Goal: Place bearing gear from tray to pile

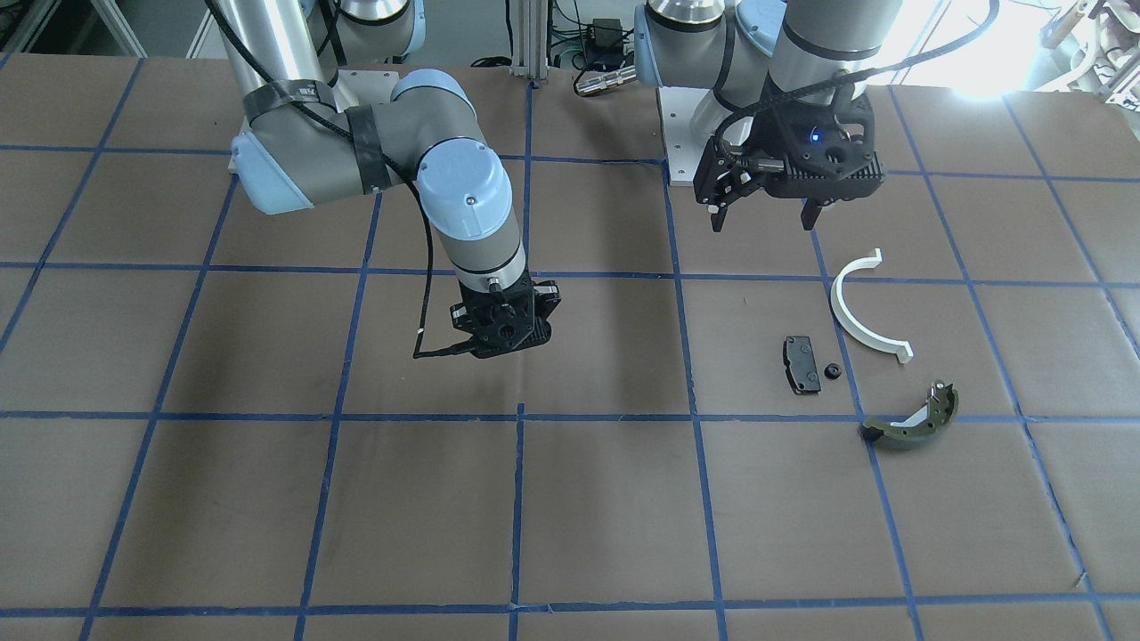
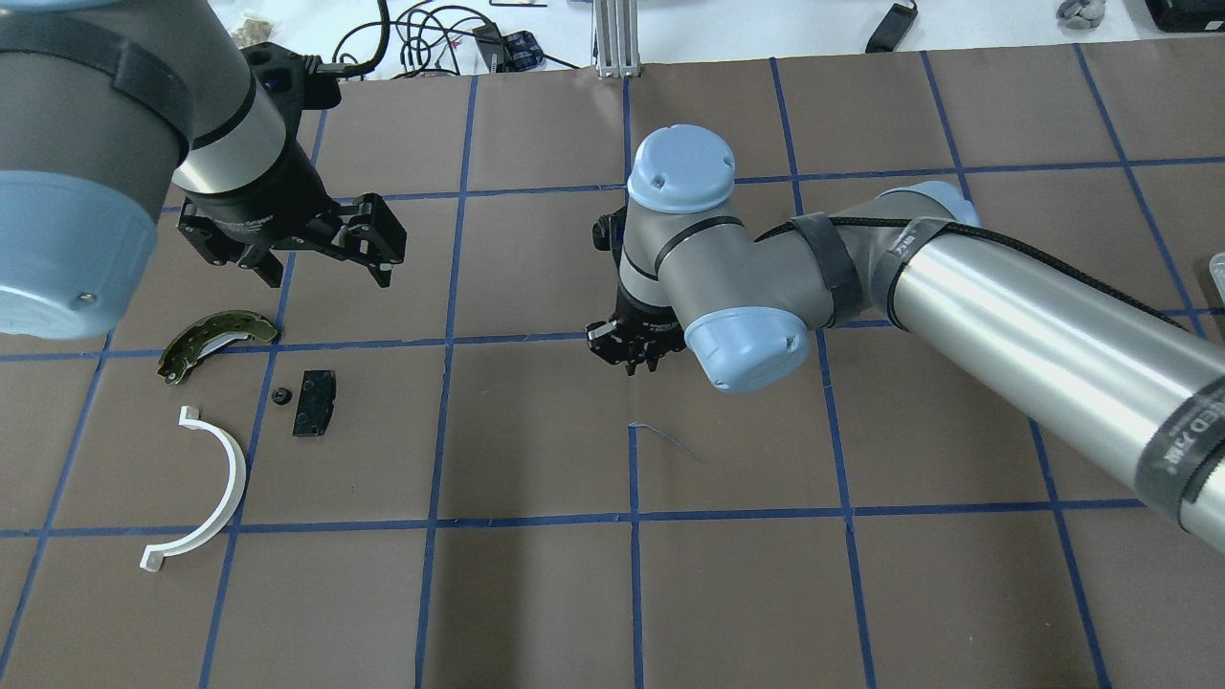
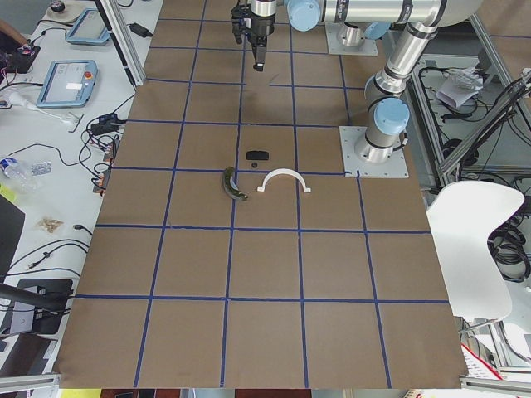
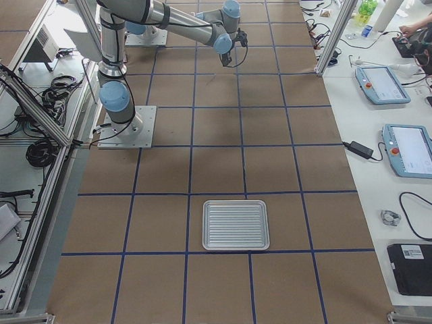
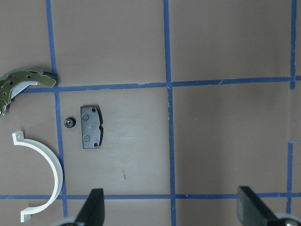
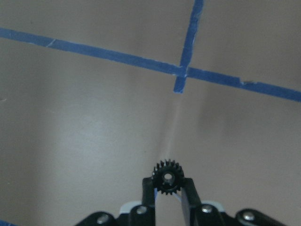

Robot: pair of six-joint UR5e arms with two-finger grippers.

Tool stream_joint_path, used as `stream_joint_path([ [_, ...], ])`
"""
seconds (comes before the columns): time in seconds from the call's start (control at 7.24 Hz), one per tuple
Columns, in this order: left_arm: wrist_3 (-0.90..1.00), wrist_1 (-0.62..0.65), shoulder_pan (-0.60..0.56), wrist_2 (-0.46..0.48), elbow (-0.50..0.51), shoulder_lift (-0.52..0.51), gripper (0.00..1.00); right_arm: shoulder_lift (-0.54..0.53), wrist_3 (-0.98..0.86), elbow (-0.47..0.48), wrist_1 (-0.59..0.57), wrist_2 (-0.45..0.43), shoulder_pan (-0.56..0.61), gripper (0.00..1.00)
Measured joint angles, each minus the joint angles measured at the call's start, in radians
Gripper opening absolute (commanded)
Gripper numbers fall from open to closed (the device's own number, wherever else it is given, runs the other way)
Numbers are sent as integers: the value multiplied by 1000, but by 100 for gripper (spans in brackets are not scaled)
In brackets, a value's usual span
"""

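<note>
Gear (image 6: 166, 177) is off the tray (image 4: 236, 225), pinched in the closed right gripper (image 2: 634, 356) above mid-table, away from the pile (image 2: 314, 403) toward the table's left end (a second gear (image 1: 834, 372) lies there), where the left gripper (image 5: 171, 209) hangs wide open, holding nothing.

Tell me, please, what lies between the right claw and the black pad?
Overhead view: only bare table crossed by one blue tape line lies between right claw and black pad.
</note>
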Motion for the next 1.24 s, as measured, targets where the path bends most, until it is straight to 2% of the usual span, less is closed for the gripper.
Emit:
stream_joint_path([
  [0.14, -28, -27, 0, -27, 23, -10, 100, 20, 37, 2, -10, 10, 24, 57],
  [0.28, -44, -46, 0, -51, 38, -19, 100, 41, 61, 3, -32, 13, 36, 100],
  [0.55, -46, -53, 6, -63, 60, -33, 100, 59, 70, -7, -66, 2, 33, 100],
  [0.83, -46, -88, 9, -56, 108, -63, 100, 51, 8, -63, -26, -33, -27, 100],
  [1.24, -45, -97, 5, -50, 114, -82, 100, -10, -259, -256, 257, -142, -185, 100],
])
